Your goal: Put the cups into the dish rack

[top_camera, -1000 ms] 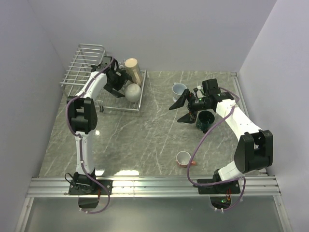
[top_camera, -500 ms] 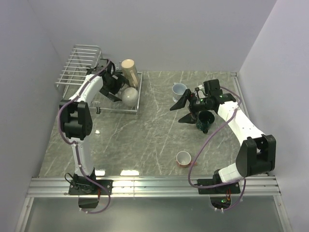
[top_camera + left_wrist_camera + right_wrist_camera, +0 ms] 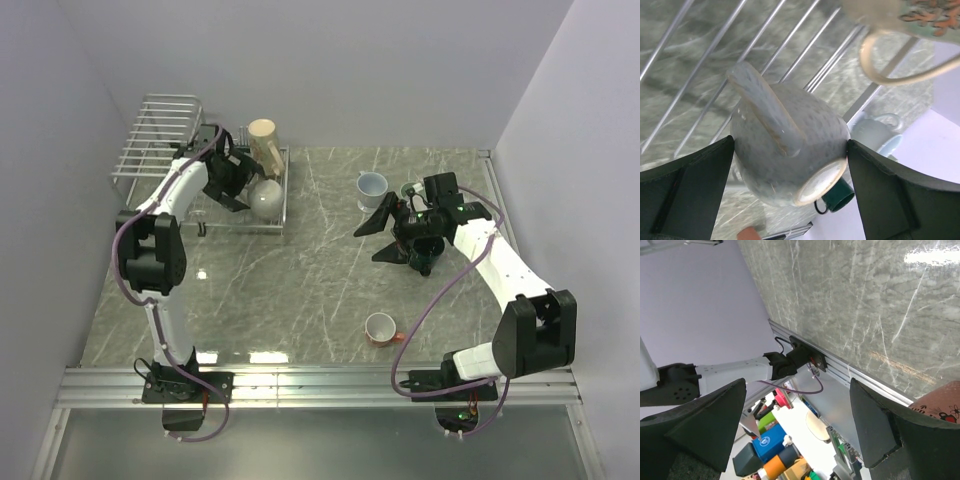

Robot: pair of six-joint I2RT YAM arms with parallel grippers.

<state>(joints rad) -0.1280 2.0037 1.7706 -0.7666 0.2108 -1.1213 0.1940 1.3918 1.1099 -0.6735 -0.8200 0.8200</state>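
Grey marbled table [image 3: 300, 280] holds dish rack [image 3: 158, 130] between lilac walls [image 3: 350, 60].

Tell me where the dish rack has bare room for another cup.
The dish rack's barred left end is bare. Its right end is crowded: beige mug and speckled mug lie there, left hand open around the latter.

Overhead view takes in the whole table [image 3: 300, 270]; close left wrist view shares its dish rack [image 3: 160, 125].
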